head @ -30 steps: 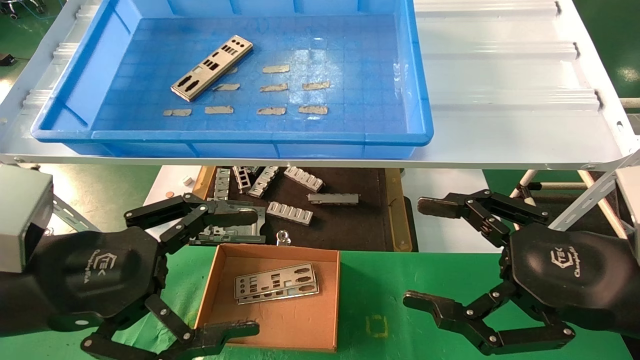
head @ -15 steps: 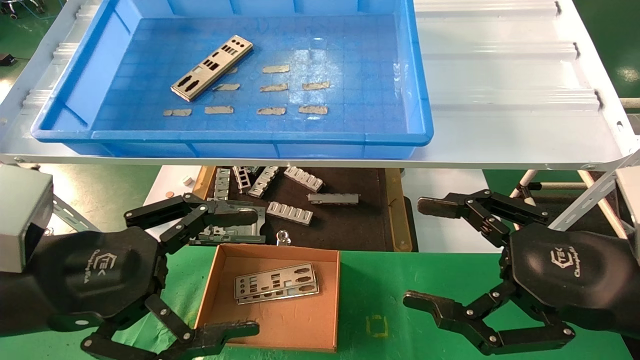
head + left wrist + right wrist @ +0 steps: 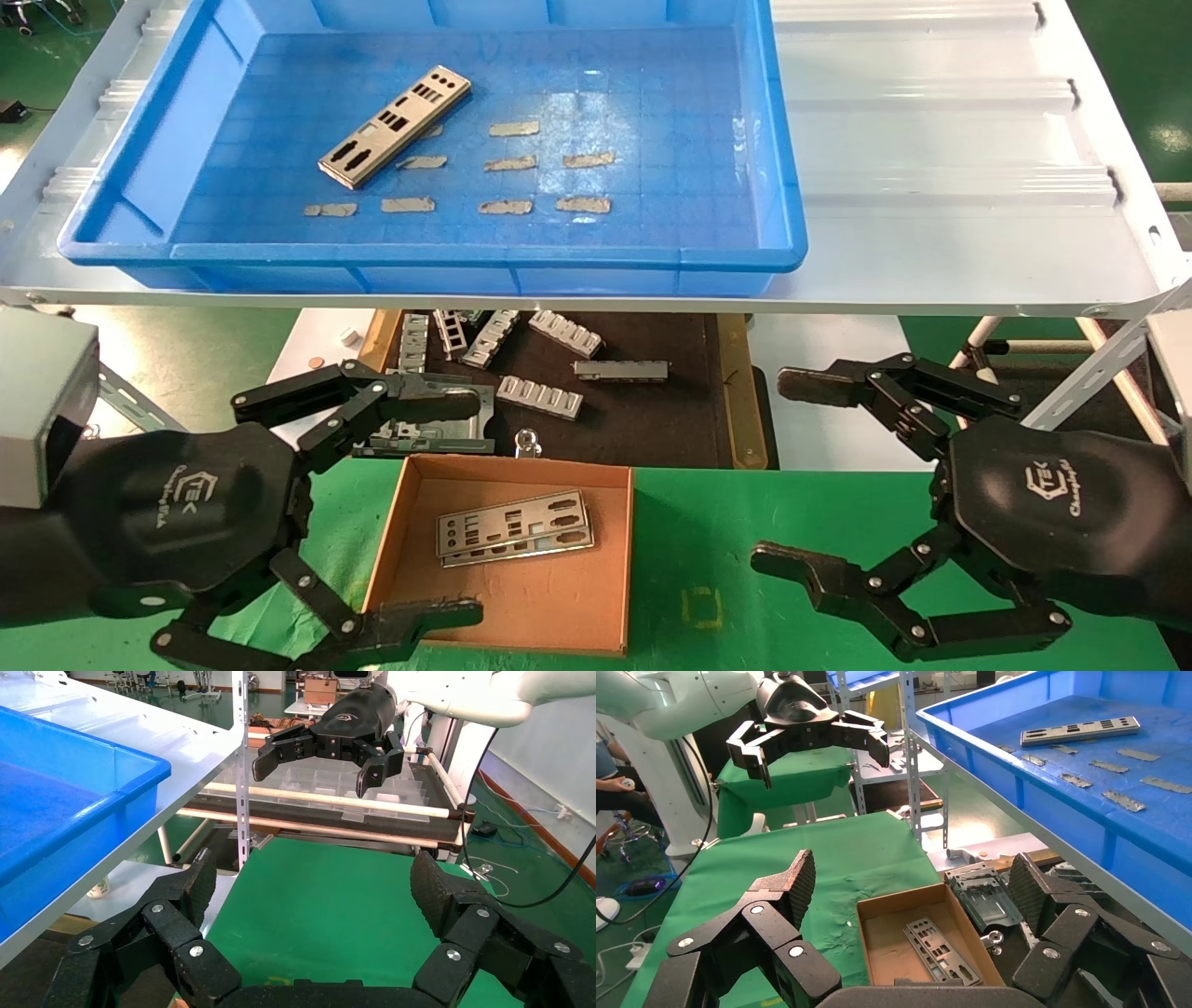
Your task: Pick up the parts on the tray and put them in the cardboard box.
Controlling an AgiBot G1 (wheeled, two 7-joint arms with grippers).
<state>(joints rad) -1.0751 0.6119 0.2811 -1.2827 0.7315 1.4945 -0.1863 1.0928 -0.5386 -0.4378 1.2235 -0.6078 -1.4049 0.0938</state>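
One silver punched plate (image 3: 395,121) lies slanted on the floor of the blue tray (image 3: 787,252) at the far left; it also shows in the right wrist view (image 3: 1079,730). Two stacked plates (image 3: 515,527) lie in the brown cardboard box (image 3: 404,528) on the green table, also seen in the right wrist view (image 3: 940,952). My left gripper (image 3: 464,508) is open and empty, just left of the box. My right gripper (image 3: 787,472) is open and empty, right of the box.
Several grey tape-like patches (image 3: 514,129) lie on the tray floor. The tray sits on a pale ridged metal shelf (image 3: 950,140). Below it, ribbed grey brackets (image 3: 540,396) lie on a dark mat (image 3: 643,419). A shelf post (image 3: 242,776) stands near the left gripper.
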